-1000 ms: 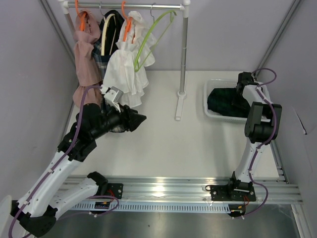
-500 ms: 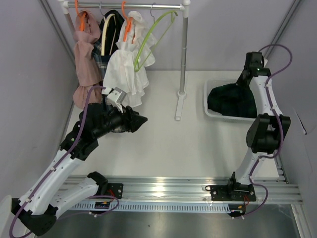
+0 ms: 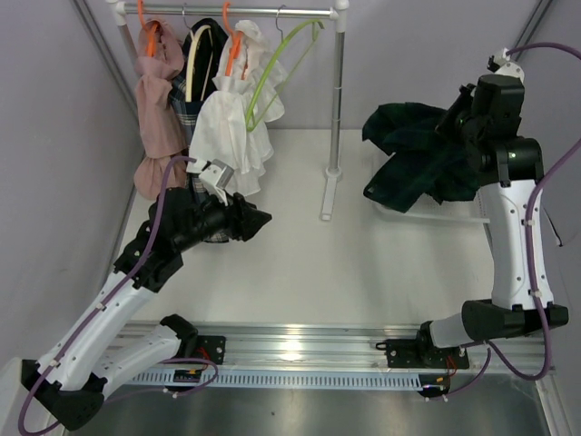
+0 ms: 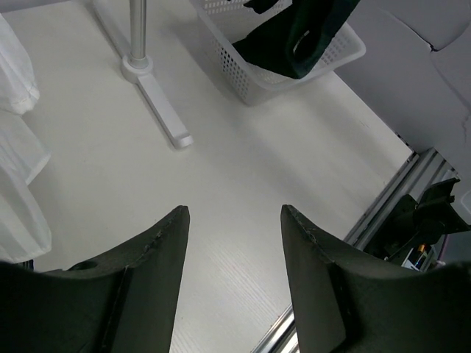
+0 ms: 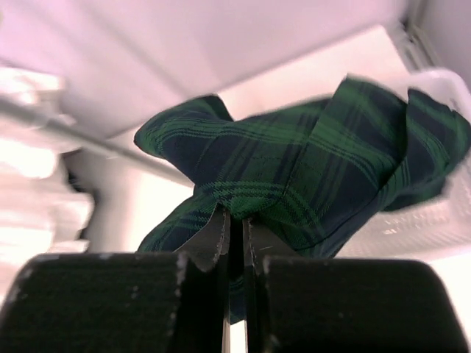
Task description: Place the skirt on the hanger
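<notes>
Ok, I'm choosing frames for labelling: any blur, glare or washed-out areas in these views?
Top external: sharp and evenly lit, with a bright glare on the metal rail. Left wrist: crisp, no glare. Right wrist: blurred, though the skirt is readable; the white clothes at left are washed out.

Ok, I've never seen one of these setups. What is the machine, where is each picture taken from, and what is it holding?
These are two robot arms bolted at the near edge of a white table. The wide picture looks down from above and behind them; the other two come from a camera on each wrist. On the table stand a clothes rack with hung garments and an empty green hanger, and a white basket. The right gripper is shut on a dark green plaid skirt, held up over the basket. The left gripper is open and holds nothing.
</notes>
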